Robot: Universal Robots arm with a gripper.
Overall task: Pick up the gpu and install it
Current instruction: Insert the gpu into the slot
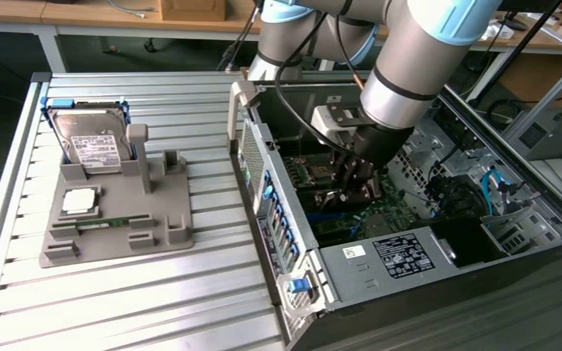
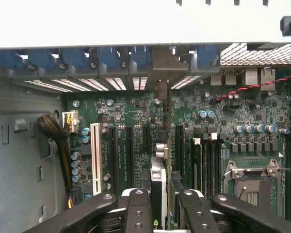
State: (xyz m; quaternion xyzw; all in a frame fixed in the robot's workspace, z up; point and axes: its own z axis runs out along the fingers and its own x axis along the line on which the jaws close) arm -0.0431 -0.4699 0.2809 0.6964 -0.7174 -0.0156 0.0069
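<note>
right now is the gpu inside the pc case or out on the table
Inside. The hand grips the gpu upright over the motherboard slots within the case; seated or not, cannot tell.

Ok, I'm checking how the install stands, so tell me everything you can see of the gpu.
The gpu appears edge-on in the wrist view: a thin dark card with a pale silvery edge, standing upright. The gripper closes on it from both sides. It is inside the computer case, over the green motherboard, in line with the long black expansion slots. Whether it is seated in a slot cannot be told.
</note>
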